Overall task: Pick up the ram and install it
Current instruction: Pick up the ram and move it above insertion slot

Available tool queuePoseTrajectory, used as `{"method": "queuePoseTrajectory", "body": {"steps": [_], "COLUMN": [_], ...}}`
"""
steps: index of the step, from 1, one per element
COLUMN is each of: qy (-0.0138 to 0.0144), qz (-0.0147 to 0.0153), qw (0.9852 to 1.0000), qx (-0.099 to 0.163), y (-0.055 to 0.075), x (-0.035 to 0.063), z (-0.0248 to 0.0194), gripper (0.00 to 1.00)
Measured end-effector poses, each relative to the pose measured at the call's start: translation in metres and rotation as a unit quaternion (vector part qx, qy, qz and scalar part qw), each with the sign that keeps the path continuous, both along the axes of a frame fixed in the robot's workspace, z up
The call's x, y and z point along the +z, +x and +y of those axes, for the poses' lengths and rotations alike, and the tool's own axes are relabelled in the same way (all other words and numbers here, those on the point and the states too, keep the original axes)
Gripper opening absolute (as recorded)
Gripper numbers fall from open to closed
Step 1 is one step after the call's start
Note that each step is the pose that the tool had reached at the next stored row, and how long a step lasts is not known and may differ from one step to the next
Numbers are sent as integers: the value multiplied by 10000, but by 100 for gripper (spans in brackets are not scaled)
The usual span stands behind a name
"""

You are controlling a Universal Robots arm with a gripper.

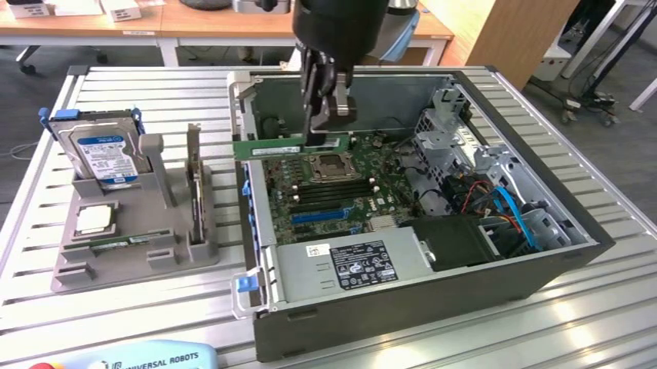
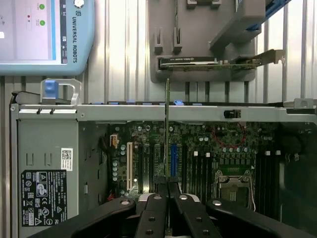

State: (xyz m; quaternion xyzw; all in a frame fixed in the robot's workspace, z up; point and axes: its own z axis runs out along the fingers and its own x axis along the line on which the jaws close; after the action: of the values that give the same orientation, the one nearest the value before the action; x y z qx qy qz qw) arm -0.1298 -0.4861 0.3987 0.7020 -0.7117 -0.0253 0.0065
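Gripper (image 1: 331,131), jaws nearly closed, pinches ram (image 1: 279,147) at one end; stick level, free end toward exterior view's left, above motherboard (image 1: 334,196).

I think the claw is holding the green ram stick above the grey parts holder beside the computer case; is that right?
Not quite. The claw does hold the ram, but the exterior view shows it above the motherboard inside the open computer case, not above the grey parts holder, which stands at that view's left.
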Motion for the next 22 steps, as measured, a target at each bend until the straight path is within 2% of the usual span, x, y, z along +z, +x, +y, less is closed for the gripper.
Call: {"method": "queuePoseTrajectory", "body": {"steps": [22], "qy": [0], "qz": [0], "qw": [10000], "qx": [0], "y": [691], "x": [0], "z": [0], "gripper": [12]}}
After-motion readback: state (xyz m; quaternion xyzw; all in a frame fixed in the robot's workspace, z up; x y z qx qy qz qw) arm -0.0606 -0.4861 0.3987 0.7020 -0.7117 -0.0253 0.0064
